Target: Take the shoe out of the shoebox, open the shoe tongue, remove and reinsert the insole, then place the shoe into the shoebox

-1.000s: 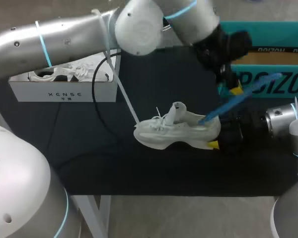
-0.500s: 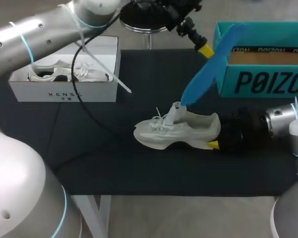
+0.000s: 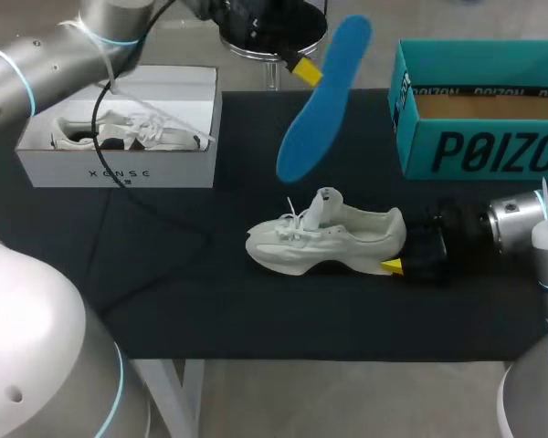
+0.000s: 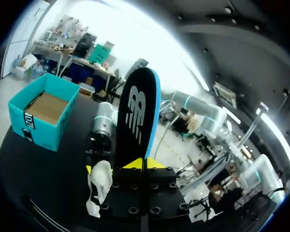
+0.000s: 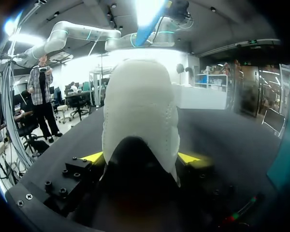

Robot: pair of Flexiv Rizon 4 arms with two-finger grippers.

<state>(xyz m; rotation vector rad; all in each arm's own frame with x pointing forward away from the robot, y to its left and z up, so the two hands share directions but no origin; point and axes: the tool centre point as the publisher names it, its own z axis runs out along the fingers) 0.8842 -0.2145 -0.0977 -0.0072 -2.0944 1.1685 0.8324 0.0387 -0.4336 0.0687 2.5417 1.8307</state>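
Note:
A white shoe (image 3: 329, 242) stands on its sole on the black mat, with its tongue pulled up. My right gripper (image 3: 397, 265) grips it at the heel, one finger on each side; in the right wrist view the heel (image 5: 140, 111) fills the gap between the yellow fingertips (image 5: 93, 157). My left gripper (image 3: 301, 66) is raised at the back, shut on the end of a blue insole (image 3: 320, 100) that hangs in the air above the shoe. The left wrist view shows the insole's dark top face (image 4: 137, 116) standing up from that gripper (image 4: 144, 163). The teal shoebox (image 3: 479, 141) stands open at the back right.
At the back left stands a white box (image 3: 119, 169) with another white shoe (image 3: 119, 132) in it. A black cable (image 3: 155, 214) from my left arm trails over the mat left of the shoe. The mat's front edge lies near the table's front.
My left arm has pulled the insole out of the shoe and swung it up and back to the left. The shoe and my right gripper have kept still.

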